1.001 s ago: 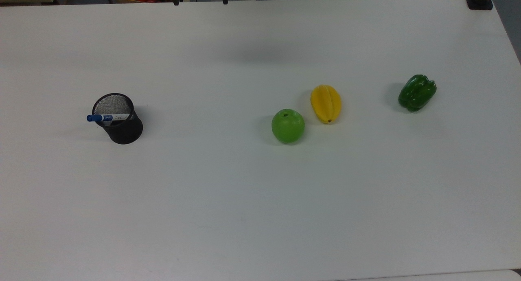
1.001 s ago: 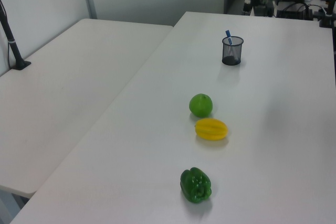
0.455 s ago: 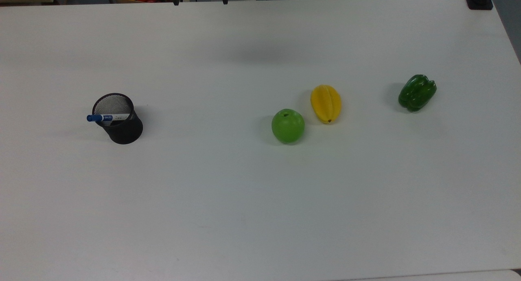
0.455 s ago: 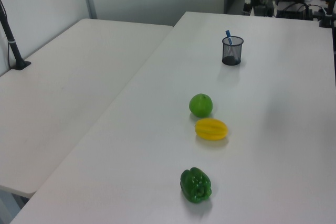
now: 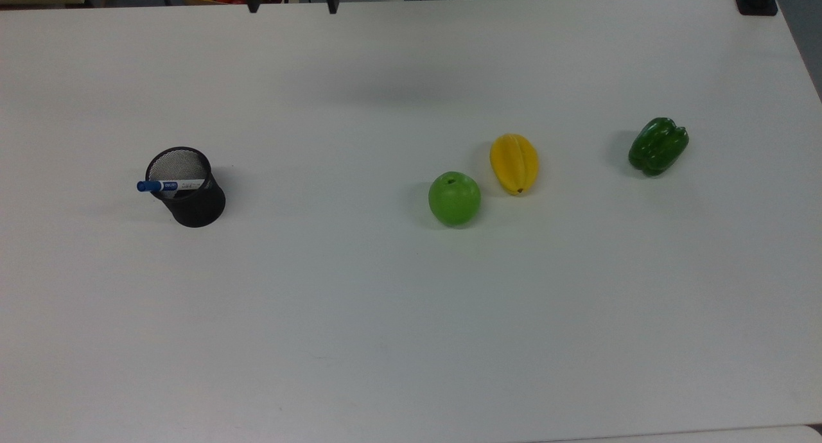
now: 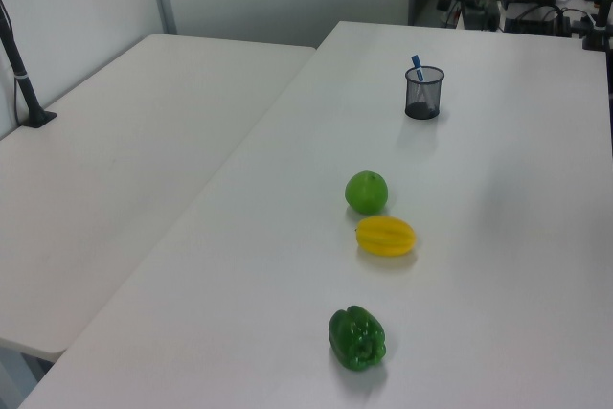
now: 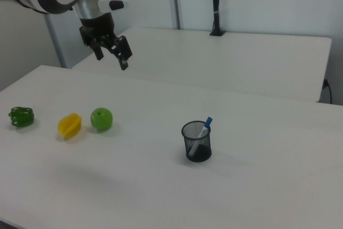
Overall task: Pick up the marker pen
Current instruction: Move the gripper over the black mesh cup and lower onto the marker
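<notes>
Gripper (image 7: 111, 52) hangs high over the table (image 5: 385, 314), fingers spread wide and holding nothing; we see it in the right view well above and to the right view's left of the mesh cup. In the top view its two dark fingertips poke in at the far edge, and against the pictures from a second ago they have slid toward the top view's left, from already left of the table's middle to a spot slightly nearer the cup's side. Nothing on the table has shifted in that time.

We read this as the start of the approach: the arm is travelling sideways toward the target, still high and not yet descending.

Marker pen (image 5: 168, 185) stands slanted in the black mesh cup (image 5: 190, 196), at the top view's left. Its blue cap sticks out over the rim toward the top view's left, with the white barrel lying across the opening. In the right view the cap end (image 7: 207, 123) leans up and to the right view's right; in the left view the pen (image 6: 417, 66) shows at the far end of the table.

Green apple (image 5: 454, 198), yellow star fruit (image 5: 514, 162) and green pepper (image 5: 657, 145) sit in a loose row to the top view's right, well apart from the cup, so we judge them no obstacle.

Our guess for what follows: more travel over the cup, then a descent onto the exposed cap end. Risk we note: the light cup may tip or drag if the pen is pulled off-axis.
</notes>
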Controlling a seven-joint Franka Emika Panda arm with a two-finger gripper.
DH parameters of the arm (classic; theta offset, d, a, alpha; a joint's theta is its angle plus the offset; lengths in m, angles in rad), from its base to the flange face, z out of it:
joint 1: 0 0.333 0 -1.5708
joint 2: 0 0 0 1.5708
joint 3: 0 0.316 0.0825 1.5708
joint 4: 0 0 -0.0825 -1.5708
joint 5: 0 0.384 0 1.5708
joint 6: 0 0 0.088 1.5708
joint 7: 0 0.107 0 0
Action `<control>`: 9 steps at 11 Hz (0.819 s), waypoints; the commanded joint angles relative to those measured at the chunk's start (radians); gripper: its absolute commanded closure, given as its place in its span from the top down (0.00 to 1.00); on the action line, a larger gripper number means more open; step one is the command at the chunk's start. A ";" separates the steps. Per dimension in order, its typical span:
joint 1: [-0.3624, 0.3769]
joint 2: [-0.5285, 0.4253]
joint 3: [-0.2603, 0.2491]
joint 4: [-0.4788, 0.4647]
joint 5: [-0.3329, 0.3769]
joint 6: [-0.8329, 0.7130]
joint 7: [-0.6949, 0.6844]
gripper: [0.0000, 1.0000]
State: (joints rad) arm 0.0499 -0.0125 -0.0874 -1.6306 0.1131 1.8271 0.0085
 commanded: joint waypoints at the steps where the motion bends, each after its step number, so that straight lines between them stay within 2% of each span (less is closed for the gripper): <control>1: -0.044 0.069 -0.011 0.047 -0.020 0.104 -0.007 1.00; 3: -0.053 0.127 -0.049 0.087 -0.065 0.151 0.068 1.00; 5: -0.080 0.172 -0.063 0.087 -0.120 0.239 0.161 1.00; 7: -0.081 0.203 -0.092 0.083 -0.159 0.293 0.179 1.00; 9: -0.081 0.267 -0.116 0.080 -0.162 0.365 0.180 1.00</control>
State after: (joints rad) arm -0.0386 0.1923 -0.1756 -1.5586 -0.0272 2.1230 0.1606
